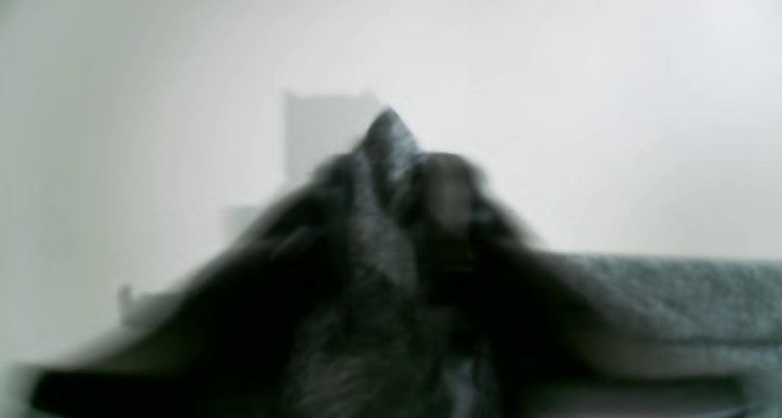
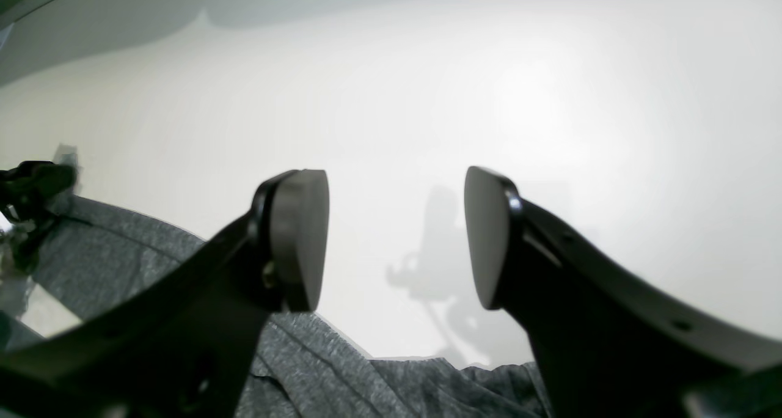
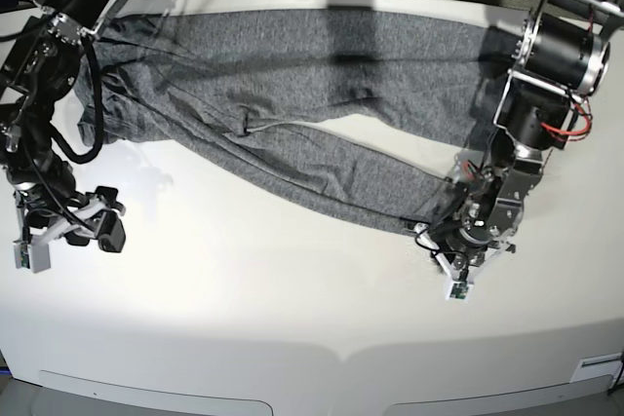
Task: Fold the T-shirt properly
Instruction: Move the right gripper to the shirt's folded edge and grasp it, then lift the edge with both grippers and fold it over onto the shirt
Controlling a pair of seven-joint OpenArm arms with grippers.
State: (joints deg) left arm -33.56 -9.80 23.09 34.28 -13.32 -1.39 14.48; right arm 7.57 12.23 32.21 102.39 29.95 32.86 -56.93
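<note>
The left gripper's jaws (image 1: 391, 192) are clamped on a peaked pinch of the T-shirt (image 3: 322, 168); the right gripper's (image 2: 397, 241) stand apart above bare white tabletop (image 3: 244, 270). Beyond, one soft, heather-grey knit shirt lies rumpled across the table, its hem slanting between two black arms, open surface on the near side.

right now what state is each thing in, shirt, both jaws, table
t-shirt: spread out, creased, not folded up neatly
left jaws: shut on a bit of the t-shirt
right jaws: open, nothing between them
table: upright, partly covered by the t-shirt
</note>
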